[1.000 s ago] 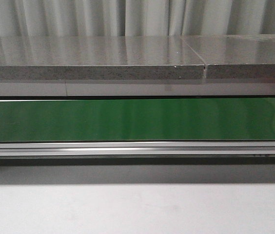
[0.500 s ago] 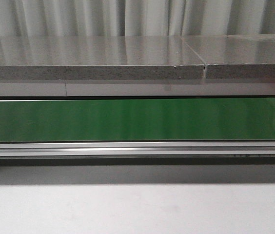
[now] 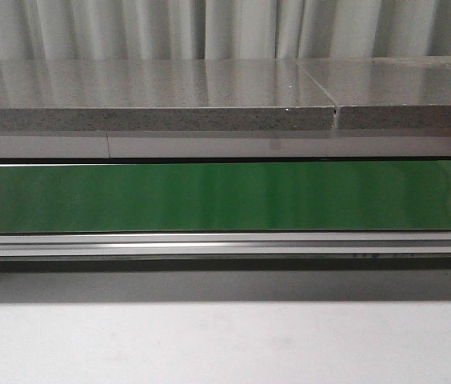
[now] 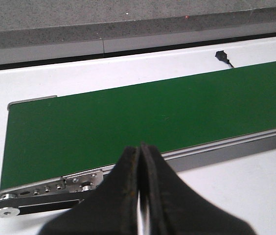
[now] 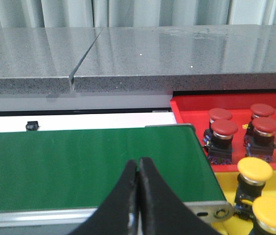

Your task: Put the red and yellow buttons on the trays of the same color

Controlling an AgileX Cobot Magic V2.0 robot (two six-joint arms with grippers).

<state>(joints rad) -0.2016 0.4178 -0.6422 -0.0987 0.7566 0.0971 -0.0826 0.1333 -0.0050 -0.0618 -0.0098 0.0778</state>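
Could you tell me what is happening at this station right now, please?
Nothing is being handled at the moment. The green belt is bare, and both the left gripper and the right gripper are shut and empty over it. Past the belt's end, four red buttons sit on the red tray and yellow buttons on the yellow tray, so the buttons in view are on matching trays.

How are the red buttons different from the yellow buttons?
The red buttons have red caps and sit on the red tray; the yellow buttons have yellow caps and sit on the yellow tray. Four red ones show, but only two yellow. Both kinds stand upright, mushroom-shaped, on dark bases.
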